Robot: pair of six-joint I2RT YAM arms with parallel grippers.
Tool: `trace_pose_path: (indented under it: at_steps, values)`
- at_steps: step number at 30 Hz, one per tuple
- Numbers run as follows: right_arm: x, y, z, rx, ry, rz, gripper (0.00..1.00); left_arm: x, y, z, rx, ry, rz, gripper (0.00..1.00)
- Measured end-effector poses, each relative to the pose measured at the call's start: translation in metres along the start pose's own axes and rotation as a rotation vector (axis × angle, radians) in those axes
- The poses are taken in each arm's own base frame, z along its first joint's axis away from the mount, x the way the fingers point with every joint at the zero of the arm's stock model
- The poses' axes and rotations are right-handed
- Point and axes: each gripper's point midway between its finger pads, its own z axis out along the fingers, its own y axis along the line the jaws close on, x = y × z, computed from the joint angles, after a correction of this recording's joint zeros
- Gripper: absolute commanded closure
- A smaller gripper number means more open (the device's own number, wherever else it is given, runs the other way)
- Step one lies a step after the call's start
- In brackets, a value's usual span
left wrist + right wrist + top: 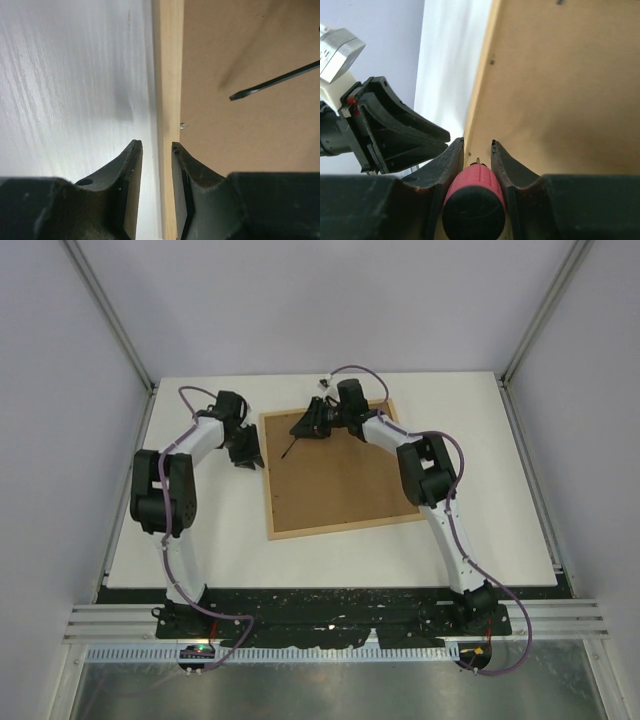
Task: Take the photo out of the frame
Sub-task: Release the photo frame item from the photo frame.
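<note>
Left gripper: black two-finger unit at the 9 o'clock edge of the frame, up toward its 10 o'clock corner. The jaws stand part-way apart, astride the pale wood strip. One finger is over the table, the other over the strip's inner side. Nothing shows clamped between them, and contact with the wood cannot be told.

Right gripper: at the frame's 12 o'clock edge, closed on the red handle of the screwdriver. The handle's black end cap faces the wrist camera. In the top view the dark shaft runs toward 7 o'clock over the brown back. Its tip is near the left gripper but apart from it.

Frame: large rectangle with a thin light wood border. It lies flat on the white table with its brown fibreboard back upward, slightly askew to the table's edges.

Photo: hidden; only the frame's back faces up.

Metal tab: small and bright, at the seam of strip and back, just at 12 o'clock of the left gripper's inner finger.
</note>
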Motion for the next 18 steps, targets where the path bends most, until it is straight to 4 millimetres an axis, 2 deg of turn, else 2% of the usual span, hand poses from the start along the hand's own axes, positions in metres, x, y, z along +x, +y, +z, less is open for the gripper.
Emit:
trace_pose_path:
  at_steps: [4,6,13,18]
  values:
    - [0.007,-0.024,0.007,0.019,0.014,0.065,0.92,0.008,0.008,0.007,-0.034,0.036,-0.014,0.67]
    - [0.010,-0.027,0.009,0.015,0.022,0.099,0.92,0.012,0.010,0.012,-0.041,0.056,-0.023,0.67]
    - [0.012,-0.013,0.015,-0.010,0.033,0.094,0.92,0.006,0.005,0.019,-0.024,0.064,-0.046,0.69]
    - [0.024,-0.008,0.023,-0.027,0.066,0.114,0.92,0.006,0.002,0.020,-0.010,0.068,-0.060,0.76]
